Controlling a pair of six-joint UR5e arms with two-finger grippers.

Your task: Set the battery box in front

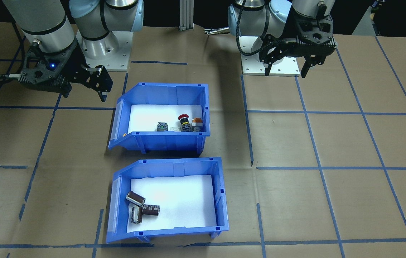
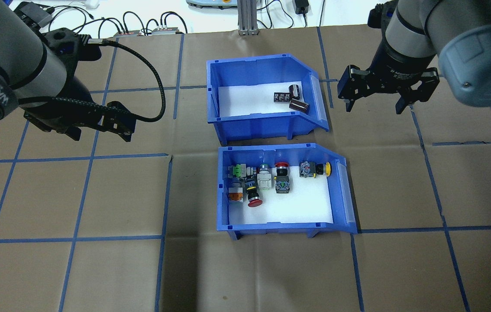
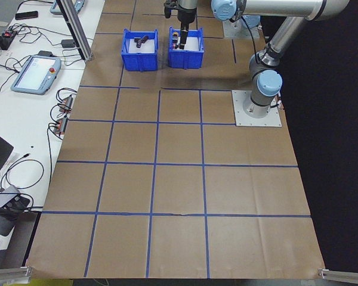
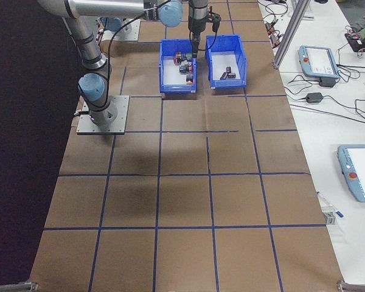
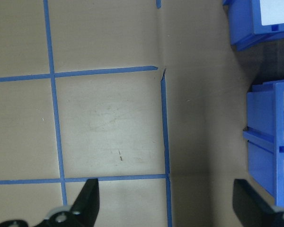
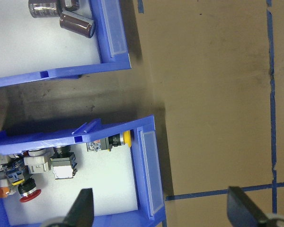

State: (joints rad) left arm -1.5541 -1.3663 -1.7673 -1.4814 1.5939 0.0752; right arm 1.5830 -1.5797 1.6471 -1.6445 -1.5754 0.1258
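Two blue bins sit side by side at mid-bench: the battery box (image 2: 267, 97), holding three dark cylinders (image 2: 293, 99) on white foam, lies on the far side from the robot, and the bin of push-buttons (image 2: 282, 190) lies just beside it on the robot's side. Neither bin is touched. The left gripper (image 2: 98, 130) hangs above bare brown paper off to the robot's left with its fingers spread, and the right gripper (image 2: 373, 104) hovers near the battery box's sloped end, fingers likewise apart and empty.

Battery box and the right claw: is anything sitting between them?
No. In the overhead view only bare brown table separates the battery box from the right gripper.
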